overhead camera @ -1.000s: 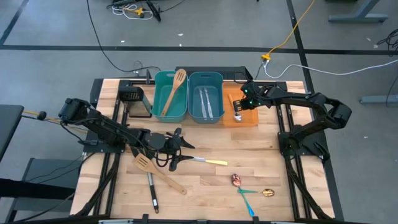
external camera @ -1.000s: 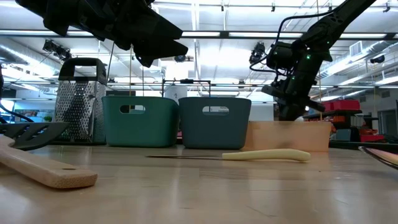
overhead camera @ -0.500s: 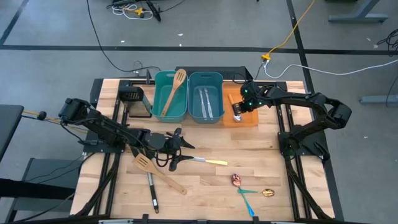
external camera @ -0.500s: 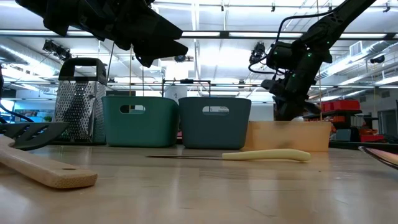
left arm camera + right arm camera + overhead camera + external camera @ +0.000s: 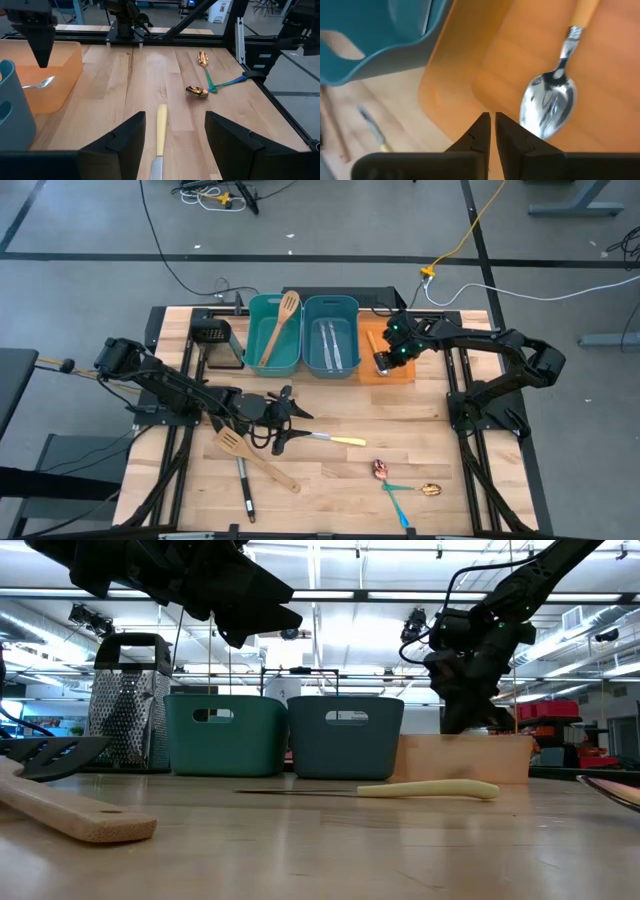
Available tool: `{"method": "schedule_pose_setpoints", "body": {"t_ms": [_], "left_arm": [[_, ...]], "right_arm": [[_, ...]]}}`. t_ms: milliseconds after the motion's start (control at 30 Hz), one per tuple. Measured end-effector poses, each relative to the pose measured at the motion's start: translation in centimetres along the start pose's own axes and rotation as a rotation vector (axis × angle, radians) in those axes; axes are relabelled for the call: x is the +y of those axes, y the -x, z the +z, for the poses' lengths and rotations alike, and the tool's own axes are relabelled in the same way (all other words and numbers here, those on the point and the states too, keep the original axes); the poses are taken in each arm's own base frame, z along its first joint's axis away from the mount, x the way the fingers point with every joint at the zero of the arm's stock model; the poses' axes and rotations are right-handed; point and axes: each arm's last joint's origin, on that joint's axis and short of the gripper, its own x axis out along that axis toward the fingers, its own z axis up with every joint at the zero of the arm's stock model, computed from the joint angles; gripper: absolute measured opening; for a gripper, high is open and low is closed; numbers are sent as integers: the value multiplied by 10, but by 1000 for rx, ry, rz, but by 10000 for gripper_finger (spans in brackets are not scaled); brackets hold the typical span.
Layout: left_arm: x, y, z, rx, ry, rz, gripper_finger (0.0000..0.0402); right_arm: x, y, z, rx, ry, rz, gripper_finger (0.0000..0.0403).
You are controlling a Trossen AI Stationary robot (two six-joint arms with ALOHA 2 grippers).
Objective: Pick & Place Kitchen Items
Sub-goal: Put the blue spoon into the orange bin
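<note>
High view: left gripper (image 5: pixel 292 423) hovers over the blade end of the yellow-handled knife (image 5: pixel 335 440) on the table.

Left wrist view: its fingers gape wide, empty, straddling the knife. Thin, stiff, slick steel; better taken at the thicker handle.

Right wrist view: right gripper (image 5: pixel 493 129) is nearly closed, holding nothing, above the spoon (image 5: pixel 551 102) lying in the orange bin (image 5: pixel 460 95).

The yellow-handled knife (image 5: pixel 160 145) runs off the picture's edge, its blade apparently mostly cut off.
</note>
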Motion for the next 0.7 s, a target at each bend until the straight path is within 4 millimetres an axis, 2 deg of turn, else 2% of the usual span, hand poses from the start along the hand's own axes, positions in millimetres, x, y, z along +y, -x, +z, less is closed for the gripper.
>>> {"method": "schedule_pose_setpoints", "body": {"t_ms": [233,367,533,700], "left_arm": [[0,0,0,0,0,0,210],[0,0,0,0,0,0,210],[0,0,0,-1,0,0,210],[0,0,0,-1,1,0,211]], "right_arm": [[6,3,-2,-6,8,37,20],[16,14,-7,-53,44,47,13],[32,26,-18,-75,70,95,11],[53,29,-38,-36,108,143,11]]}}
